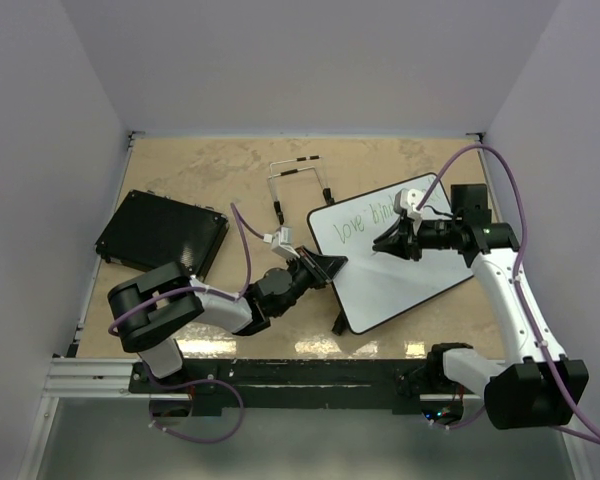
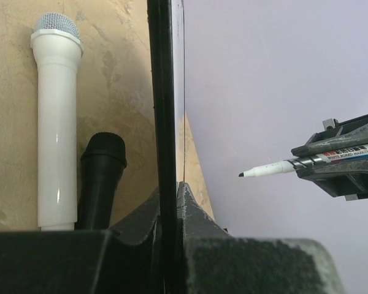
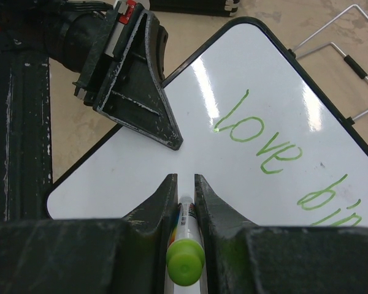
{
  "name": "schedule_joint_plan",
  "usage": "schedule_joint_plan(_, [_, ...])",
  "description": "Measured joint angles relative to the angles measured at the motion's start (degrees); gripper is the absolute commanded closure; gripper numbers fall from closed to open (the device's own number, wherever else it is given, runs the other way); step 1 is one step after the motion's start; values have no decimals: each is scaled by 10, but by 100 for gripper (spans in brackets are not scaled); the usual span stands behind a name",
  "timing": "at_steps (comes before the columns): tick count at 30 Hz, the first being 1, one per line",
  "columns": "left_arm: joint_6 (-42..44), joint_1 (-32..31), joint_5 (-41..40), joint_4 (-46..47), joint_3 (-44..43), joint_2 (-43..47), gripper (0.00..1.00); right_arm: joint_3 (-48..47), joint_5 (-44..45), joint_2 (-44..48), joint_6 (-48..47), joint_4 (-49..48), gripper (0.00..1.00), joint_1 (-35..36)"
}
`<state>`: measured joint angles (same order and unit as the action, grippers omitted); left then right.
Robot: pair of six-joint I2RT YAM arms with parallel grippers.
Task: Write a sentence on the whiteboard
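Step, my read: mid-sentence. Green writing [image 3: 264,147] reads "love bin…" on board [image 1: 400,290], which lies angled, table centre-right. Left gripper [image 1: 325,268] clamped on board's left edge. Right gripper [image 1: 390,240] closed on marker [image 3: 185,260]. Next: I lower tip after "bin", finish word. Left wrist alone shows tip apparently lifted and two mics [image 2: 56,122] beside board. Right wrist reads lettering best.

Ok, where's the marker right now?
The marker is clamped in the right gripper, centre-right in the top view, over the whiteboard beside the green writing.
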<state>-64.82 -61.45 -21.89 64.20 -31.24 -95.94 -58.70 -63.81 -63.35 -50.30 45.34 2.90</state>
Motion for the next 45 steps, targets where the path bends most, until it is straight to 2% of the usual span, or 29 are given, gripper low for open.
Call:
schedule_joint_plan(16, [-7, -14, -19, 3, 3, -1, 100, 19, 24, 36, 19, -17, 100, 0])
schedule_joint_plan(39, [-5, -21, -27, 20, 16, -1, 100, 23, -17, 32, 12, -14, 100, 20])
schedule_joint_plan(45, [5, -23, -26, 26, 16, -1, 100, 14, 16, 32, 41, -33, 100, 23])
